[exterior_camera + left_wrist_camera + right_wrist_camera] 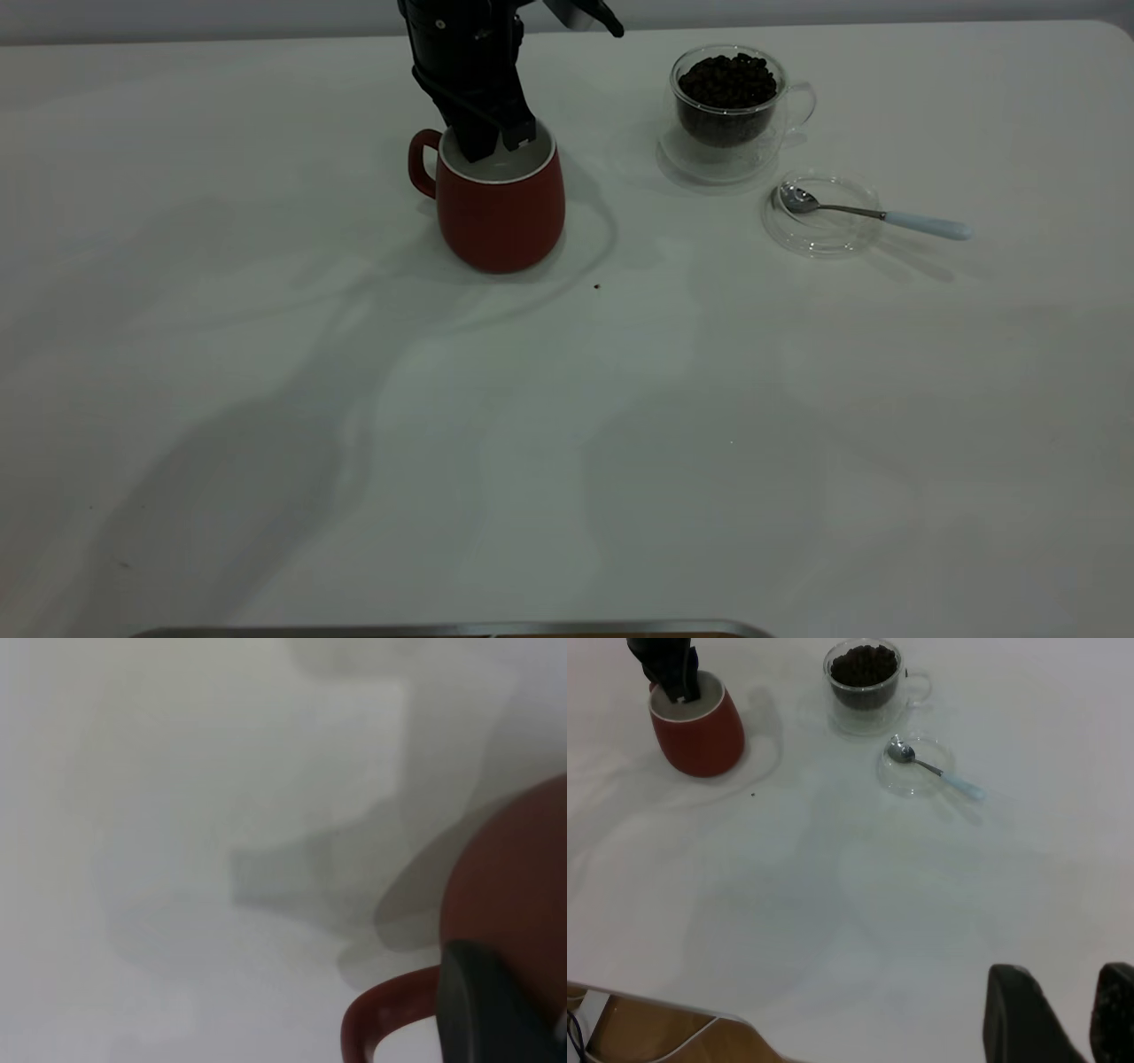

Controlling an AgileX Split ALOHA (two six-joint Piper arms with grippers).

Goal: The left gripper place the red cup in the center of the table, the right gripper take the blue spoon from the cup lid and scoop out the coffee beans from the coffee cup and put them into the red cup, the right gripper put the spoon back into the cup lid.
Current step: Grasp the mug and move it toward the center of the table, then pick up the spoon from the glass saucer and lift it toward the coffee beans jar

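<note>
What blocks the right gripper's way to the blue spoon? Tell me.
Nothing visible. Bare table lies between the right gripper and the blue spoon on the cup lid; the coffee cup stands beyond it.

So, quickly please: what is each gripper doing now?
Left gripper: closed on the rim of the red cup.
Right gripper: open, holding nothing, away from the spoon.

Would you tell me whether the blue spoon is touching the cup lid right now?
Touching. The exterior view shows the blue spoon with its bowl lying inside the cup lid and its neck crossing the rim, handle sticking out over the table.
</note>
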